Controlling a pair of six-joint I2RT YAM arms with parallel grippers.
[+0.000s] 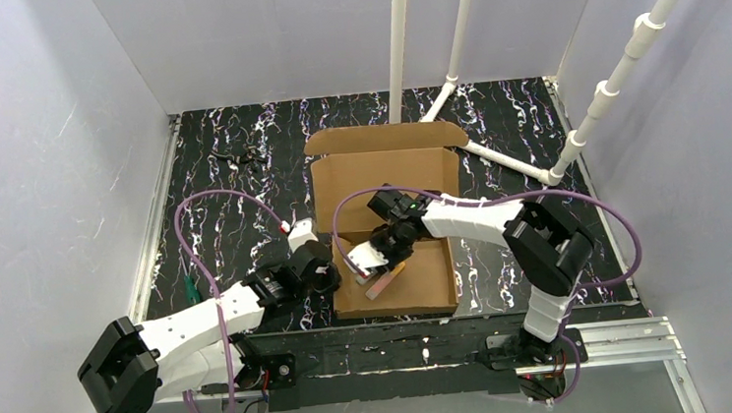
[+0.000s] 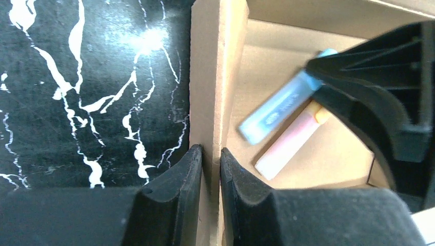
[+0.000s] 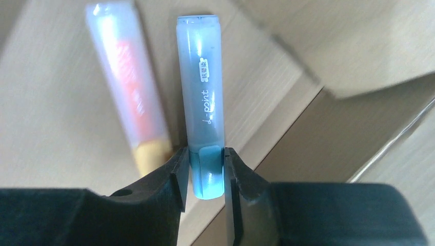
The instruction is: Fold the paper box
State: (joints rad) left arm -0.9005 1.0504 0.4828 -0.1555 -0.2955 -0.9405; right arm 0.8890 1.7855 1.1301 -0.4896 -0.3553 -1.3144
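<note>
a brown cardboard paper box (image 1: 431,270) sits open near the middle of a black table (image 1: 233,192) veined with white, just beyond the bases of two white and black robot arms. the box is a shallow tray with its side walls raised. its lid flap (image 1: 383,138) lies open on the far side, pointing away from the arms.

the left gripper (image 2: 210,156) is at the box's left wall, near the front corner. in the left wrist view its two black fingers are pressed onto that upright wall, one on the outside over the table and one on the inside, with the cardboard pinched between them.

the right arm reaches across from the right, and the right gripper (image 3: 205,159) hangs over the left half of the box floor. its fingers are clamped on one end of a pale blue highlighter (image 3: 201,92), which points away from the gripper at a slant. whether the free end touches the cardboard cannot be told.

a pink highlighter (image 3: 131,97) with a yellow-orange end lies flat on the box floor just beside the blue one, apart from both grippers. in the top view it lies near the front left of the floor, below the right gripper.

purple cables (image 1: 218,193) loop up from each arm. white pipes (image 1: 396,36) rise at the back of the table and along the right. the enclosure walls are plain pale grey.
</note>
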